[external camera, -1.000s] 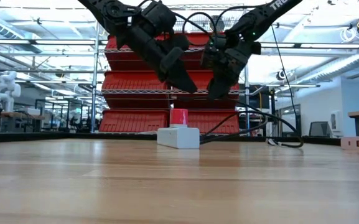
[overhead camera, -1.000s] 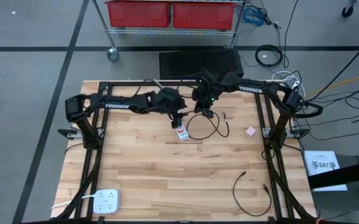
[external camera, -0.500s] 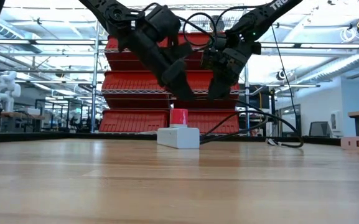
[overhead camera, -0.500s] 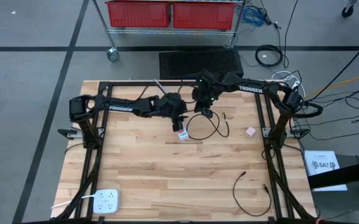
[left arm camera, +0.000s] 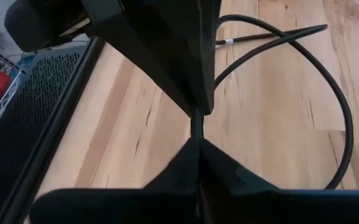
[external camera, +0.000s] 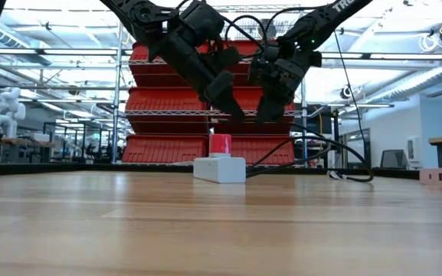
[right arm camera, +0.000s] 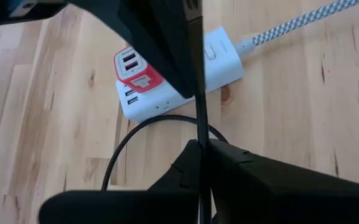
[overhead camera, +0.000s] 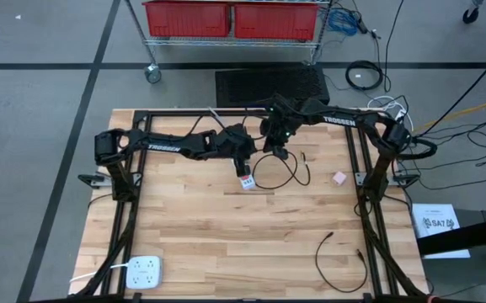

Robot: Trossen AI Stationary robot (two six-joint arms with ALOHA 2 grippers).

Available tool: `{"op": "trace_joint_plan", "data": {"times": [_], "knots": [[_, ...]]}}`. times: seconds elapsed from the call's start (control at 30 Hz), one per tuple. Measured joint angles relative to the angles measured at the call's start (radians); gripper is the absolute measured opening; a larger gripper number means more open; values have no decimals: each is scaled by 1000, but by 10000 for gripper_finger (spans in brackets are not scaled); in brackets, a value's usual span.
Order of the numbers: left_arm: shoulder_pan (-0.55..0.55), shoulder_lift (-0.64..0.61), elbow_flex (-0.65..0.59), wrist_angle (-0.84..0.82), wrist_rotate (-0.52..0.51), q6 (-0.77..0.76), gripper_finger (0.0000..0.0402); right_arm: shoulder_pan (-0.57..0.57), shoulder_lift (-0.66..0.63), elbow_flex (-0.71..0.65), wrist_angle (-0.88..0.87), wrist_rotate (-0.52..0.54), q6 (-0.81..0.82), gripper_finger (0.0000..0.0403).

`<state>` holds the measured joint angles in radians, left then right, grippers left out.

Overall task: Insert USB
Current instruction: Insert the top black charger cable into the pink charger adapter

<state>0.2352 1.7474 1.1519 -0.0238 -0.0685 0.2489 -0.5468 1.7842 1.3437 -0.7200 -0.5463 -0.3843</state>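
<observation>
High view: the left gripper [overhead camera: 244, 162] and right gripper [overhead camera: 278, 151] are found near each other above the far middle of the table [overhead camera: 226, 227]; the white USB hub [overhead camera: 248, 182] lies just below the left one, with the black cable [overhead camera: 289, 172] looped beside it.
Low view: both grippers hang above the USB hub [external camera: 219, 169], clear of its red charger block [external camera: 221, 143].
Left wrist view: the jaws are seen pressed together on a thin black cable [left arm camera: 197, 124].
Right wrist view: the jaws are clamped together on the cable [right arm camera: 201, 121]; the hub's ports [right arm camera: 131, 62] face up.
Advice: the plug is best aligned squarely over a port before being lowered; a skewed approach is judged likely to shove the hub aside.
</observation>
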Motion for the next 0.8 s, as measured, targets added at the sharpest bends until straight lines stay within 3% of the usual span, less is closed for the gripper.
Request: {"op": "trace_joint_plan", "data": {"times": [0.4, 0.57, 0.8], "knots": [[0, 0, 2, 3, 42, 1, 11, 0, -44, 0, -35, 4, -12, 0], [0, 0, 2, 15, 96, -45, 63, 0, -45, 0, -35, 3, -11, 0], [8, 0, 2, 23, 58, -106, 140, 1, -45, 0, -25, 7, 0, 0]]}}
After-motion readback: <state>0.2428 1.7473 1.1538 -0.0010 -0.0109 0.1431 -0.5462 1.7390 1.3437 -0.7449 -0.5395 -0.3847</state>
